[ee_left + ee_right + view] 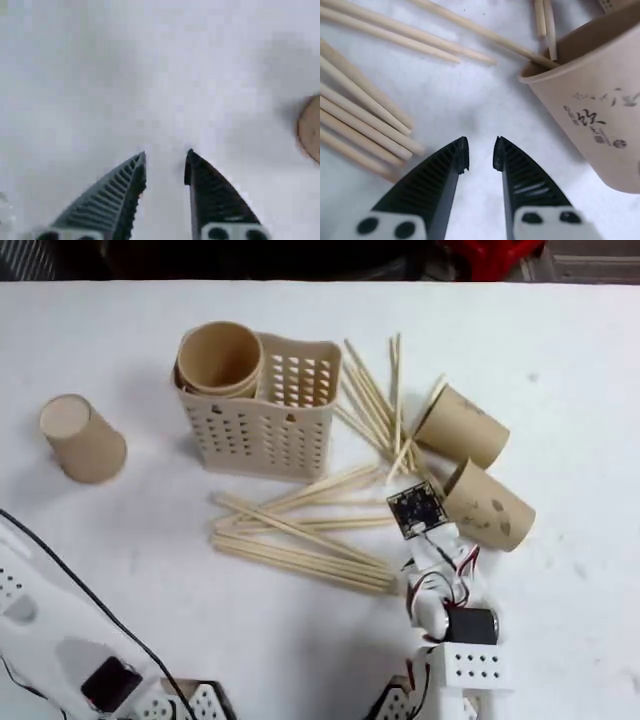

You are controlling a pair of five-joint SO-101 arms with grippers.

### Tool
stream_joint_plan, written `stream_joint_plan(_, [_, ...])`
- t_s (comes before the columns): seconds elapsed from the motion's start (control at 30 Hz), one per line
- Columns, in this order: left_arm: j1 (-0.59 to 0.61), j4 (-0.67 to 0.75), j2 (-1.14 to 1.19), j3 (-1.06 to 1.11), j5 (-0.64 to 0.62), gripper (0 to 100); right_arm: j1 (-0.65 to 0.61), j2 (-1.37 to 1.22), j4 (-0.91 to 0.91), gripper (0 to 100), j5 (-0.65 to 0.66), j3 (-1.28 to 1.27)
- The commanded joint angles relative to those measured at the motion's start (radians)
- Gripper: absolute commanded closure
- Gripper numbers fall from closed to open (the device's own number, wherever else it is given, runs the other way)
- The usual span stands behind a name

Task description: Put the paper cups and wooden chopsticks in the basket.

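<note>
1. Right now the right hand hovers low over the surface, its two fingers slightly apart with nothing between them.
2. Just off its outer side lies a paper cup, tipped over. The mouth is ahead of the fingertips and the base runs back alongside the hand, so the long axis slants across the line of reach.
3. On its inner side, toward the other arm, the chopsticks fan away. Their near ends sit just beside the finger and their lengths run off sideways.
4. That cup looks like the nearest task thing, and this arm is clearly the nearer one. The coming move likely turns on swinging outward and spreading the fingers wider to straddle the cup's wall.
5. Farther ahead lies a second cup, also on its side. Beyond the sticks the basket stands upright with a nested cup already inside.
6. The left hand has its fingers parted and empty over bare surface. An upturned cup stands on that arm's side, well apart from the right hand.
7. The right wrist view tells that stick ends rest against the paper cup's rim. The high view tells which way the basket lies from the hand.
</note>
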State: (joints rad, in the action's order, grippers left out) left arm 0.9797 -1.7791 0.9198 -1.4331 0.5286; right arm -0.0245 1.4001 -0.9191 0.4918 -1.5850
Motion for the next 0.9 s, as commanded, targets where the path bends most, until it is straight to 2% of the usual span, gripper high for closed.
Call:
stream_joint_plan(0.0, [-0.038,-0.014,-0.344,0.285,-0.021,85,0.001,0.007,0.018,90.7,-0.002,0.003])
stream_joint_plan(0.2, [-0.277,0.032,-0.851,0.971,0.014,81,0.001,0.007,0.018,90.7,-0.002,0.003])
stream_joint_plan(0.33, [-0.357,0.279,-1.052,1.218,-0.129,79,0.001,0.007,0.018,90.7,-0.002,0.003])
stream_joint_plan(0.53, [-0.355,0.601,-0.989,1.415,-0.273,79,0.001,0.007,0.018,90.7,-0.002,0.003])
stream_joint_plan(0.87, [-0.34,0.713,-0.717,1.425,-0.287,79,0.001,0.007,0.018,90.7,-0.002,0.003])
